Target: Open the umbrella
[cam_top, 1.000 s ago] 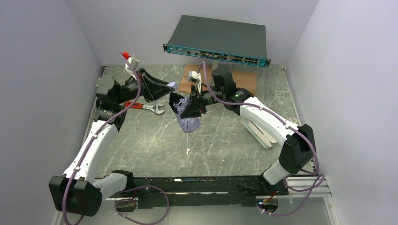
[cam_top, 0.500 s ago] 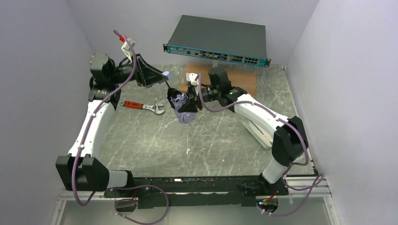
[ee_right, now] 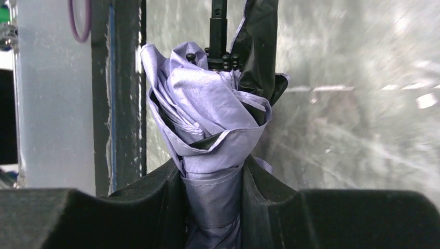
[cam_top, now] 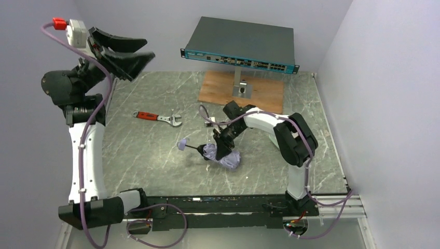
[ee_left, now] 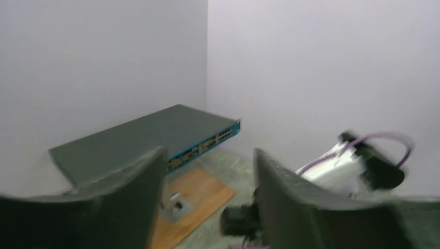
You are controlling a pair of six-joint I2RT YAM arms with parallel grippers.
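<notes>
The umbrella point(cam_top: 229, 160) lies low over the table as a folded pale lavender bundle, its thin black shaft and small rounded handle point(cam_top: 182, 144) pointing left. My right gripper point(cam_top: 220, 149) is shut on the folded fabric. In the right wrist view the bunched canopy point(ee_right: 207, 114) is pinched between the two black fingers of the right gripper point(ee_right: 215, 207), and the black shaft point(ee_right: 218, 26) runs away from the camera. My left gripper point(cam_top: 149, 47) is raised high at the far left, open and empty, well away from the umbrella; in the left wrist view its fingers point(ee_left: 290, 207) stand wide apart.
A red-handled wrench point(cam_top: 155, 117) lies on the marble table point(cam_top: 155, 161) left of centre. A network switch point(cam_top: 241, 44) stands on a post over a wooden board point(cam_top: 264, 91) at the back. The switch point(ee_left: 155, 135) and the board point(ee_left: 192, 207) also show in the left wrist view.
The left gripper has let go of the handle, opened and swung up to the far left. The right gripper has carried the umbrella down and toward the front of the table.
</notes>
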